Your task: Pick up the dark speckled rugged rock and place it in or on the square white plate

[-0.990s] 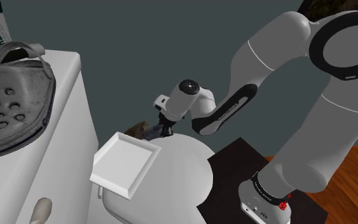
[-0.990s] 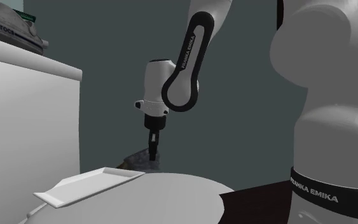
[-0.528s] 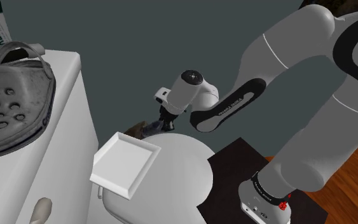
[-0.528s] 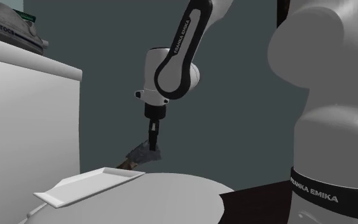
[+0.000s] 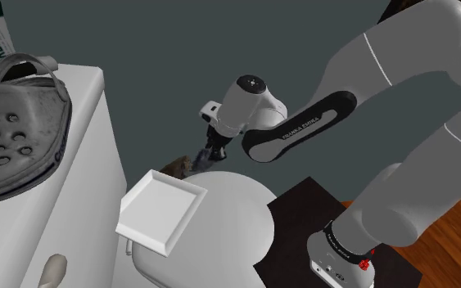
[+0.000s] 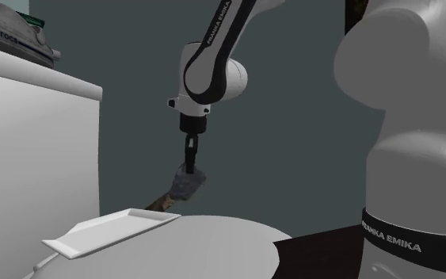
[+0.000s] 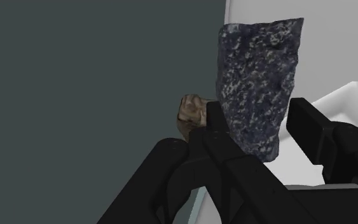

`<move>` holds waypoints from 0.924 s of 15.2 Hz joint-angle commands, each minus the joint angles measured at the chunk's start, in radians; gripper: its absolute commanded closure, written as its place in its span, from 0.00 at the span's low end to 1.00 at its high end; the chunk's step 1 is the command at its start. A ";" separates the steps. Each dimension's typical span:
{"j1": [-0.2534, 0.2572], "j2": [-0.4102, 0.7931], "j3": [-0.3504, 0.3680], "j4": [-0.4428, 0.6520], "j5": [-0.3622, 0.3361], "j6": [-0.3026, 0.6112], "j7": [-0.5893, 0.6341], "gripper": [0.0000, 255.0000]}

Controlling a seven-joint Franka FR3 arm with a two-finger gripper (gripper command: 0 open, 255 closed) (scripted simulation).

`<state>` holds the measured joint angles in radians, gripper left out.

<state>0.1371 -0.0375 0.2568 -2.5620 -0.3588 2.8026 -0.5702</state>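
In the second exterior view's lower left, a square white plate rests on a round white surface. Near centre, up and right of the plate, the black gripper points downward, its fingers clasping the dark speckled rock, which hangs below them, clear of the surface.

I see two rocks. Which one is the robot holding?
The dark speckled rock. It is clasped by the tool and hangs in the air. The brown lumpy rock sits lower down, and nothing is touching it.
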 commanded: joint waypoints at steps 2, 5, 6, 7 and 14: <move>0.010 -0.041 -0.001 0.005 0.062 -0.041 -0.051 1.00; 0.041 -0.018 0.048 0.052 0.024 -0.082 0.055 1.00; 0.051 -0.008 0.064 0.071 0.012 -0.097 0.089 1.00; 0.061 0.002 0.078 0.090 -0.001 -0.112 0.122 1.00; 0.147 0.106 0.163 0.257 -0.088 -0.233 0.335 1.00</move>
<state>0.2684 0.0338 0.4081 -2.3477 -0.4198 2.5913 -0.2794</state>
